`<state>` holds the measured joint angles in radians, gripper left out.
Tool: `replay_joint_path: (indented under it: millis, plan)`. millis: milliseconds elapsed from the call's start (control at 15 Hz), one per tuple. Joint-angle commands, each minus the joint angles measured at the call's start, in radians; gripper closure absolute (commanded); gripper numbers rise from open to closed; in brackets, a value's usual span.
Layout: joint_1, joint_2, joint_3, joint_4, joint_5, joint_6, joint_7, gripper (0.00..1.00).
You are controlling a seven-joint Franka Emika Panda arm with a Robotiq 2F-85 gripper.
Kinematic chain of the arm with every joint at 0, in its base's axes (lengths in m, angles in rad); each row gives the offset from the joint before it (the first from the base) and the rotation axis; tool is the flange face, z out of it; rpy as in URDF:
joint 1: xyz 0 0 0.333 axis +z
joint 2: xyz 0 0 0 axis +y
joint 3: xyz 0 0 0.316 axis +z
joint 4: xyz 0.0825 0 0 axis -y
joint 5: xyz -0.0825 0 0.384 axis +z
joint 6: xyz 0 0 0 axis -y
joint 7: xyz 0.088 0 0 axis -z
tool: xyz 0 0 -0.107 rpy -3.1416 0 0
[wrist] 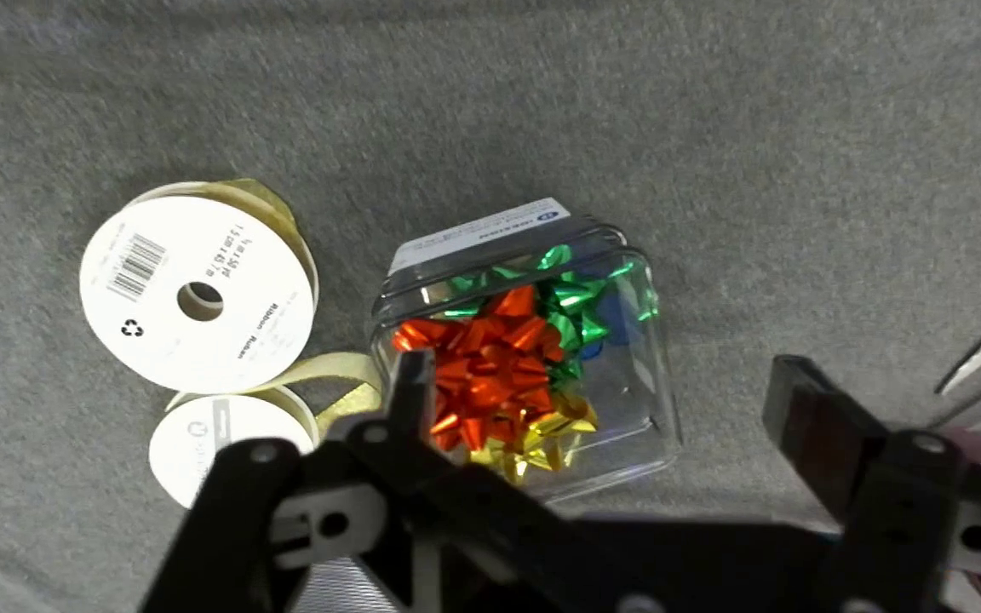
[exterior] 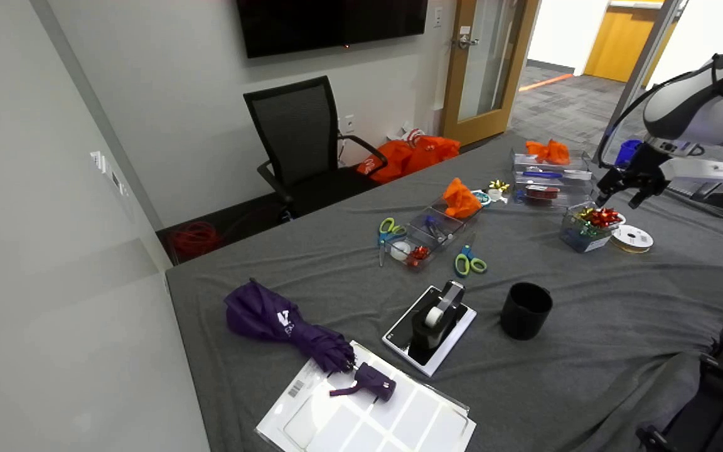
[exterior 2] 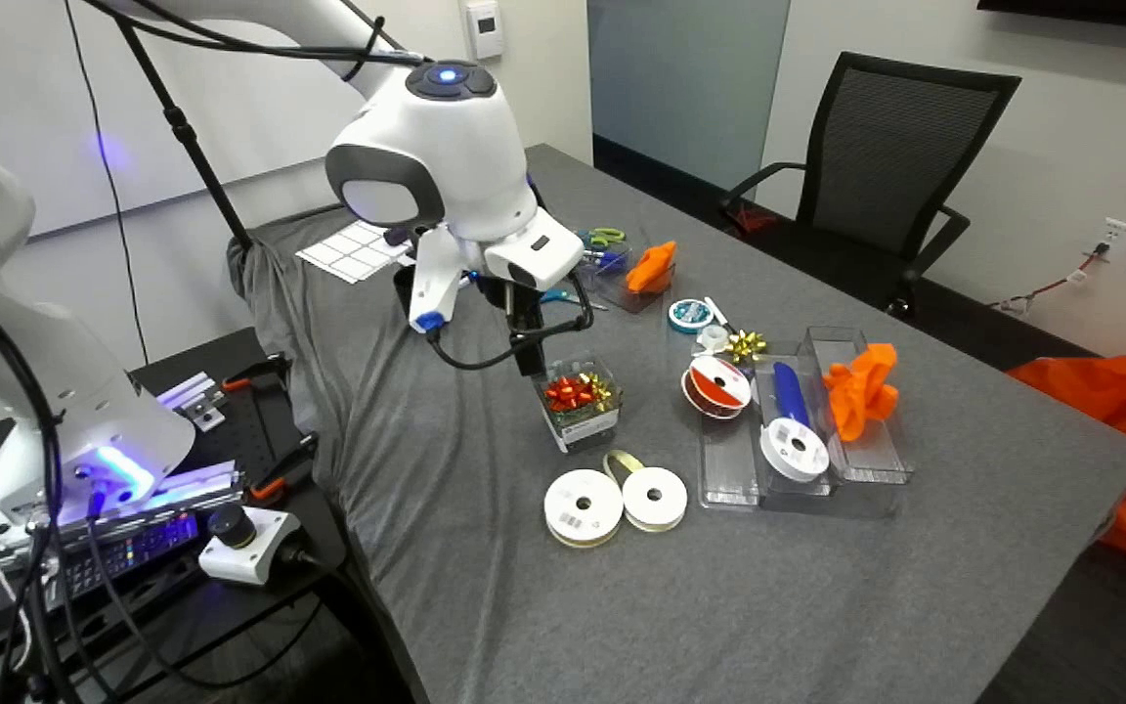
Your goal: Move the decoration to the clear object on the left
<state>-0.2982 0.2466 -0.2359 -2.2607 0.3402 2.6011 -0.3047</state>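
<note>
The decoration is in a small see-through container standing on the grey cloth; its wall shows in both exterior views (exterior: pixel 572 239) (exterior 2: pixel 587 431) and its rim in the wrist view (wrist: pixel 666 409). Shiny bows lie in it: a red bow (wrist: pixel 490 379) on top, a green bow (wrist: pixel 580 298) and a gold bow (wrist: pixel 554 434). The red bow also shows in both exterior views (exterior: pixel 604 218) (exterior 2: pixel 571 392). My gripper (wrist: pixel 605 375) is open and empty above the container (exterior: pixel 617 201). In the wrist view one finger overlaps the red bow's left side; the other is over cloth.
White ribbon spools (wrist: pixel 201 340) (exterior 2: pixel 583 506) lie beside the container. Clear stacked trays (exterior 2: pixel 734 479) with an orange cloth, a divided clear tray (exterior: pixel 427 237) with another red bow (exterior: pixel 420 253), and a gold bow (exterior: pixel 498 186) are nearby. Scissors (exterior: pixel 467 260) and a black cup (exterior: pixel 526 311) stand farther off.
</note>
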Motion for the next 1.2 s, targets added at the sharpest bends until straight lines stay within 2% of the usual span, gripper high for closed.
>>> replay_joint_path:
  millis: [0, 333, 400, 467, 1133]
  plan:
    - [-0.046, 0.083, 0.022, 0.060, 0.014, 0.027, 0.024, 0.00]
    - [-0.067, 0.140, 0.031, 0.092, 0.003, 0.068, 0.077, 0.00]
    - [-0.067, 0.148, 0.031, 0.096, -0.001, 0.069, 0.092, 0.22]
    - [-0.066, 0.155, 0.032, 0.101, -0.005, 0.076, 0.102, 0.26]
    - [-0.060, 0.191, 0.031, 0.118, -0.041, 0.114, 0.179, 0.97]
